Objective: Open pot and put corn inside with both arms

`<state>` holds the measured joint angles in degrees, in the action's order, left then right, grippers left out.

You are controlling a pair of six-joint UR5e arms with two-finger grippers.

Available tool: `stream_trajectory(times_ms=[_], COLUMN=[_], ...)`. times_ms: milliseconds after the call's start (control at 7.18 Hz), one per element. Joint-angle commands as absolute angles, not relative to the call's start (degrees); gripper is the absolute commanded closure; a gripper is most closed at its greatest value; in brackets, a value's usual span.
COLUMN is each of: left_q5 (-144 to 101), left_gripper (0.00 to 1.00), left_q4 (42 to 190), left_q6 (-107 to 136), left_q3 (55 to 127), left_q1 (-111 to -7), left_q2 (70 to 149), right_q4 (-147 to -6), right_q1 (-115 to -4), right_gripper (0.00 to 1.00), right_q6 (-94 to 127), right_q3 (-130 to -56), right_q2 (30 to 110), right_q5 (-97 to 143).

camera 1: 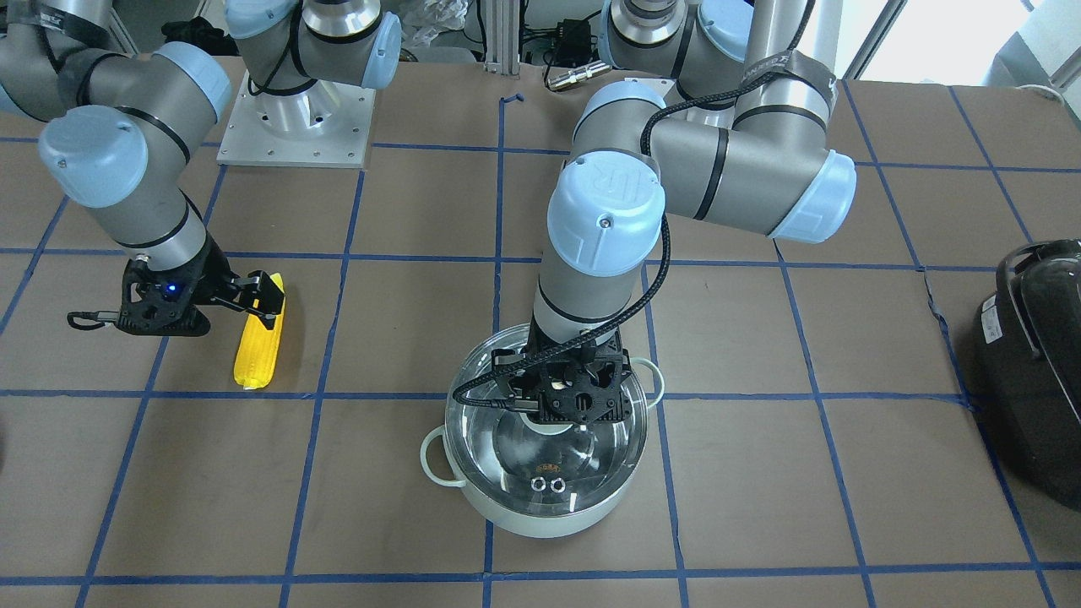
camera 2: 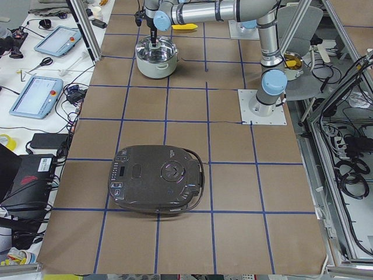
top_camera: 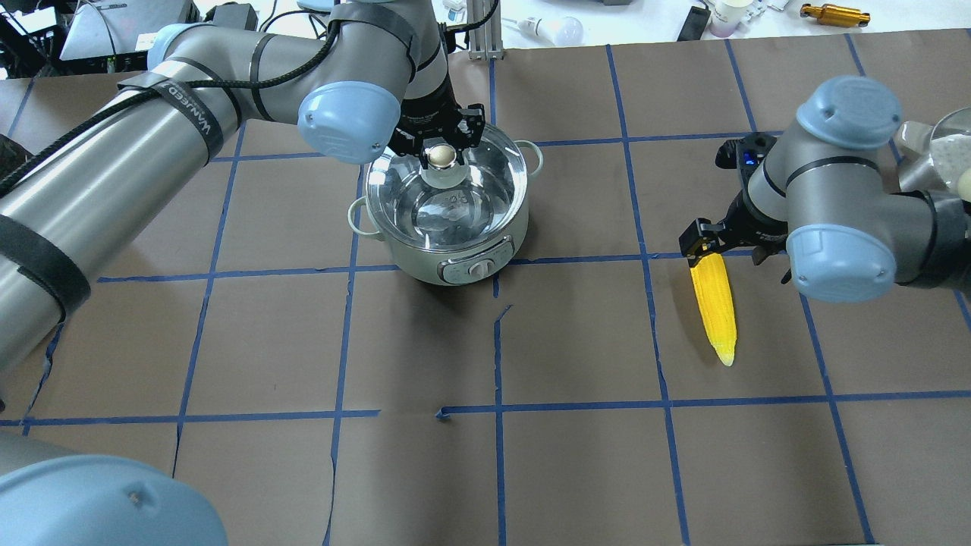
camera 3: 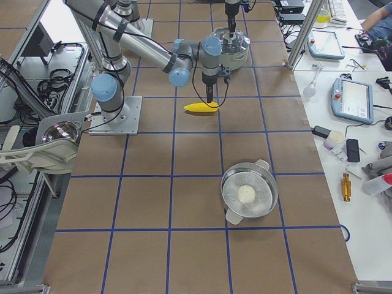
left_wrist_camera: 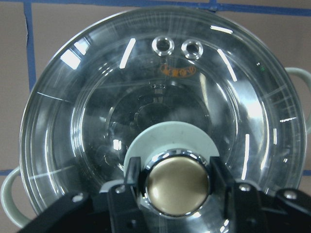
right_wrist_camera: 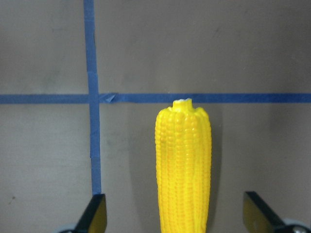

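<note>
Left gripper (top_camera: pixel 442 148) hangs straight down over the pot (top_camera: pixel 436 258), fingers drawn in against the knob (left_wrist_camera: pixel 175 183), because the glass lid (left_wrist_camera: pixel 97 97), seated on the rim, has to come off first. Right gripper (right_wrist_camera: pixel 177 216) points down too, fingers spread wide astride the corn (top_camera: pixel 717 303), which lies flat on the table (top_camera: pixel 576 341), well apart from the pot, lined up for a grab.

overhead and front views face each other across the table (top_camera: pixel 576 341), sharing the pot (top_camera: pixel 413 262); wrist cameras sit close.
</note>
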<state>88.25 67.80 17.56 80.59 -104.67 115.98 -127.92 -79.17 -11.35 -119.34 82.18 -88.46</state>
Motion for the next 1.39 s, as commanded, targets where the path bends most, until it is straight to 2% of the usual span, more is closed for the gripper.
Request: stream_trajectory(times_ms=[0, 139, 418, 557, 696, 975, 1114, 1253], left_q5=[88.2, 88.2, 88.1, 87.8, 87.7, 87.6, 87.5, 87.4], left_gripper=[0.81, 0.94, 0.95, 0.95, 0.96, 0.99, 1.00, 1.00], left_q4=[67.7, 68.0, 77.6, 84.3, 85.9, 85.2, 80.0, 72.3], left_q6=[17.5, 17.5, 16.7, 8.7, 1.7, -6.7, -9.9, -12.6], left_q3=[80.2, 79.5, 73.8, 71.1, 71.5, 74.9, 80.3, 86.1], left_q1=[-104.7, -104.3, -100.2, -94.7, -87.9, -77.7, -73.0, -69.1], left_q2=[115.8, 115.1, 110.1, 107.9, 106.8, 107.1, 107.7, 108.5], right_q4=[-136.8, -136.8, -136.8, -136.8, -136.8, -136.6, -136.7, -136.8], right_q1=[-79.4, -79.4, -79.4, -79.3, -79.3, -79.3, -79.3, -79.4], right_gripper=[0.00, 0.00, 0.00, 0.00, 0.04, 0.93, 1.00, 1.00], right_q6=[-11.8, -11.9, -11.9, -11.9, -11.9, -10.8, -10.7, -10.3], right_q3=[-123.4, -123.3, -123.9, -123.8, -123.8, -123.8, -123.4, -121.7], right_q2=[77.4, 77.3, 76.9, 76.6, 76.6, 76.5, 76.5, 77.1], right_q5=[-88.5, -88.6, -89.0, -90.5, -91.6, -90.9, -90.8, -91.3])
